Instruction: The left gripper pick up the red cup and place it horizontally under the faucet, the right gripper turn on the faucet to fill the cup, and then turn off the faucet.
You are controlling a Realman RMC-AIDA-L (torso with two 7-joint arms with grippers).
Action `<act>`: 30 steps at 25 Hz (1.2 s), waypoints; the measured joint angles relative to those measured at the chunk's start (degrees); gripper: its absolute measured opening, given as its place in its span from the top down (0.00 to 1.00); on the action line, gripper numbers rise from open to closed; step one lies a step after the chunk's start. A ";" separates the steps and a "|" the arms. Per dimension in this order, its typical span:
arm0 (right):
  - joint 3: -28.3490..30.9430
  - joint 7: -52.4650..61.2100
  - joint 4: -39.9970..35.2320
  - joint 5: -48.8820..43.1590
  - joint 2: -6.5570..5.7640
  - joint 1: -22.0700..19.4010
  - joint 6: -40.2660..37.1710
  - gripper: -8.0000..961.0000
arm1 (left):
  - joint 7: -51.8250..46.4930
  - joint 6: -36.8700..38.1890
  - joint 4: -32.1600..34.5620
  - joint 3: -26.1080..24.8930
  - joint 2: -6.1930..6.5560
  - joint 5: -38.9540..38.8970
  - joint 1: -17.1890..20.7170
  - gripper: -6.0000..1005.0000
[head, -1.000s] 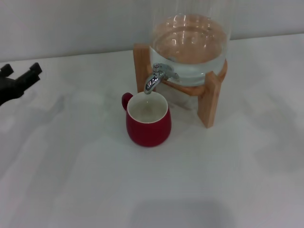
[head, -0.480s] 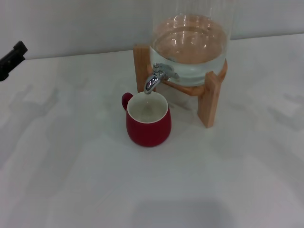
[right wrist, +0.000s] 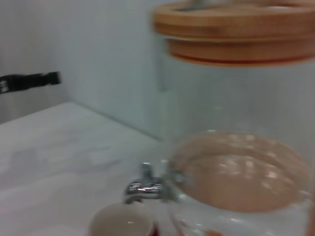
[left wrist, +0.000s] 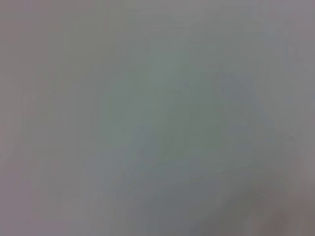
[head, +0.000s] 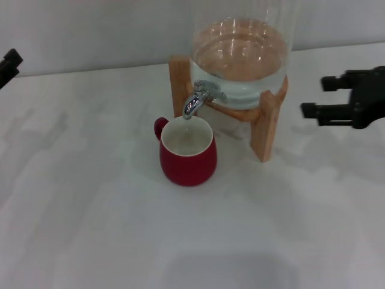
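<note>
Head view: red cup [head: 187, 152] stands upright on the white table [head: 90, 211], mouth directly below the faucet [head: 195, 101] spout, handle toward the robot's left. Faucet is fitted to the glass dispenser [head: 240, 57] in its wooden stand [head: 267, 123]. Right gripper [head: 328, 97] hovers right of the stand, jaws spread apart, holding nothing. Left gripper [head: 9, 65] sits at the far left edge, well apart from the cup; only a tip shows, but its jaws are open. Left wrist view shows only blank grey.
</note>
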 joint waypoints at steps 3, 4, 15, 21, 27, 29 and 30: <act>-4.21 2.61 4.94 -1.40 0.00 -0.37 -0.39 0.25 | -0.01 0.37 0.00 -0.10 0.04 -0.02 0.02 0.12; -5.46 3.14 6.17 -1.49 0.00 -0.48 -0.66 0.25 | 0.00 0.41 0.00 -0.15 0.05 -0.02 0.02 0.12; -18.59 7.17 7.89 -7.42 0.00 -0.15 -11.86 0.25 | 0.42 0.70 0.00 -1.03 0.23 0.20 -0.36 0.12; -23.04 7.30 6.38 -7.51 -0.01 -0.30 -16.58 0.25 | 0.43 0.69 0.56 -2.00 0.18 0.35 0.04 0.12; -26.12 7.33 5.21 -7.49 0.00 -0.12 -19.55 0.25 | 0.42 0.24 0.74 -2.02 0.27 0.53 0.19 0.12; -26.55 7.34 4.34 -7.49 0.00 -0.10 -20.86 0.25 | 0.36 0.13 0.76 -2.00 0.26 0.60 0.20 0.12; -26.65 7.35 3.98 -7.49 0.00 -0.08 -21.41 0.25 | 0.33 0.10 0.76 -1.93 0.26 0.60 0.20 0.12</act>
